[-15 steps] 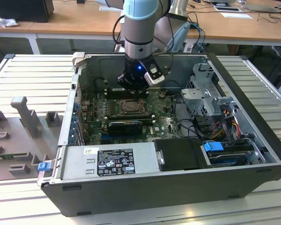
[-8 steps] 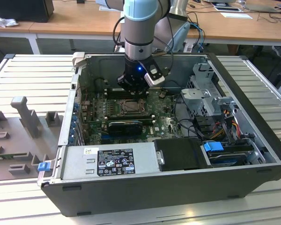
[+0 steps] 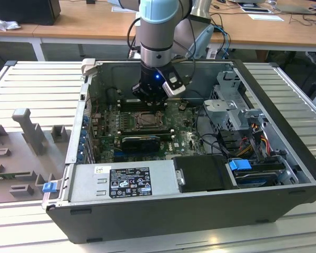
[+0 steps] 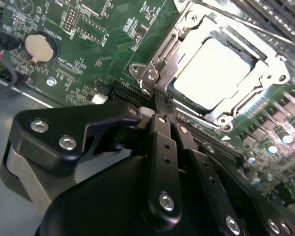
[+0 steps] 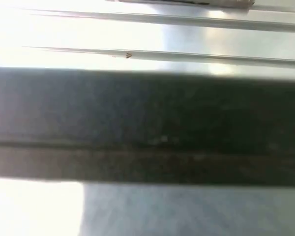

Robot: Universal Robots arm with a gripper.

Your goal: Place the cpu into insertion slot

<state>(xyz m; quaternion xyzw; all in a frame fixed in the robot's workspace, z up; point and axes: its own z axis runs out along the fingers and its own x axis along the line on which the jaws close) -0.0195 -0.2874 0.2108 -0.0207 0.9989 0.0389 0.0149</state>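
Note:
The cpu (image 4: 214,69), a pale silver square chip, lies flat inside the insertion slot (image 4: 162,59), with the slot's shiny metal frame around it. In the exterior view the insertion slot (image 3: 146,120) sits mid-motherboard inside the open computer case. My gripper (image 3: 148,107) hangs just above and behind the slot. In the second wrist view its black fingers (image 4: 163,132) run side by side and meet at the gripper tip (image 4: 160,107), close to the slot's corner. Nothing is held between them.
The silver power-supply box (image 3: 121,182) lines the case's near wall. A drive cage (image 3: 231,105) and cables stand on the exterior view's right. A coin battery (image 4: 41,46) sits on the green board. A blurred dark band (image 5: 147,123) crosses the first wrist view.

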